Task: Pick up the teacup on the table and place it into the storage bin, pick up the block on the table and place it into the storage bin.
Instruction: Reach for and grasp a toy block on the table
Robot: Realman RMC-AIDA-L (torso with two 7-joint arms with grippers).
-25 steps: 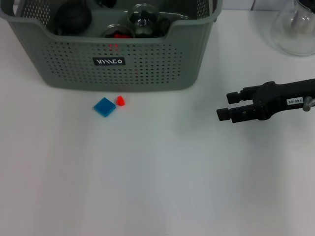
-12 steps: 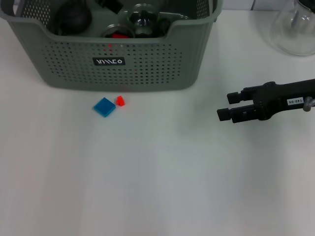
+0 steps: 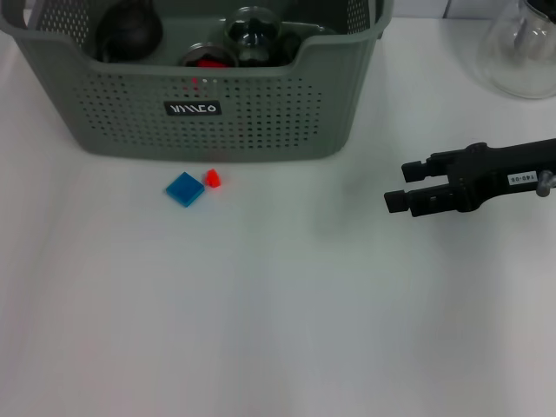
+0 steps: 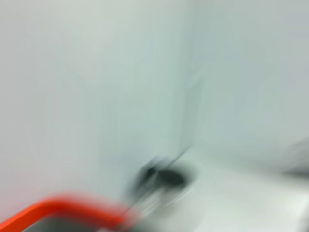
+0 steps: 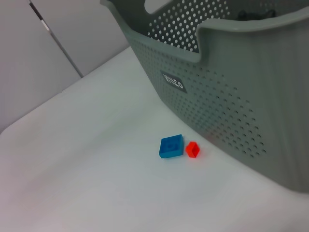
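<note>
White table carries a grey-green storage bin. Just before its front wall lie a flat blue block, corner toward it, and a red block. Well to their right, the right gripper hovers, fingers apart, pointing toward the blocks.

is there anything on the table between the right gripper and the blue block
No. In the head view the white table is bare between the right gripper and the blue block, except the small red block right beside the blue one.

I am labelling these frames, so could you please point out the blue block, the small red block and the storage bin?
blue block point(image 3: 184, 188), head view, its top face.
small red block point(image 5: 192, 150), right wrist view, its middle.
storage bin point(image 3: 287, 113), head view, perforated front wall.
</note>
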